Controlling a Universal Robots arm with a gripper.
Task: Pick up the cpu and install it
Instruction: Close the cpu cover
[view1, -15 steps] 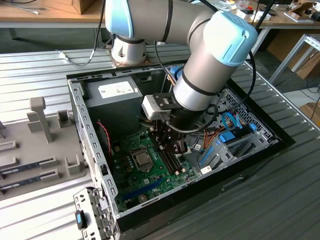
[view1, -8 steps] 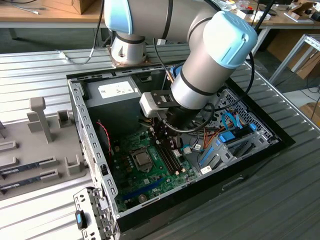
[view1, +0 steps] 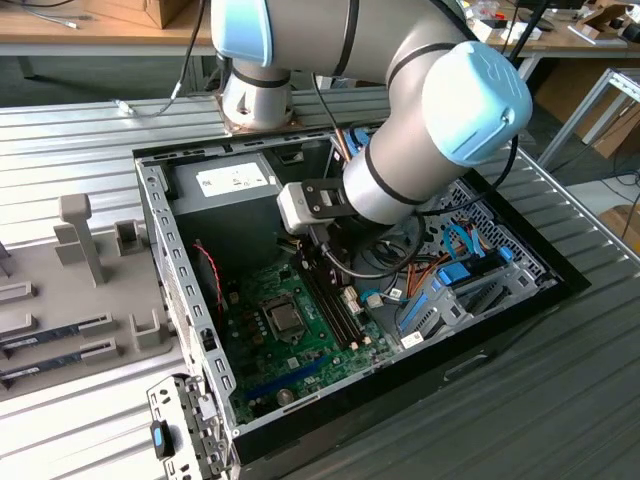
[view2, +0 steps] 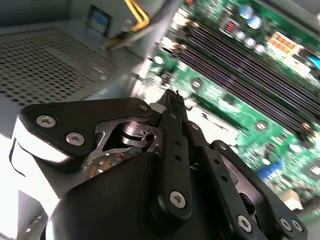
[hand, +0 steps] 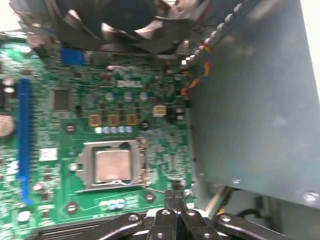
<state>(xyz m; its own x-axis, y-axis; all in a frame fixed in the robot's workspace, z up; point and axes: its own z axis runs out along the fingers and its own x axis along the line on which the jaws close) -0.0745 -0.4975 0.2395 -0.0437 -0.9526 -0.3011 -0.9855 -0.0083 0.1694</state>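
The cpu (hand: 112, 165), a small square chip with a silvery-grey top, lies flat in the metal-framed socket on the green motherboard (hand: 55, 75). The exterior view has the cpu (view1: 285, 320) at the middle of the board inside the open computer case. My gripper (hand: 173, 196) hovers above the board just beside the socket, between it and the grey box wall. Its two black fingers are pressed together with nothing between them. In the second wrist view the gripper (view2: 172, 102) points down at the board near the long black memory slots (view2: 240, 55).
A grey power-supply box (view1: 225, 180) fills the case's far corner. A black fan (hand: 125, 20) and coloured wires (hand: 197, 75) border the board. Blue and orange cables (view1: 450, 270) lie on the exterior view's right. A grey tray (view1: 100, 380) holding memory sticks (view1: 55, 332) sits on its left.
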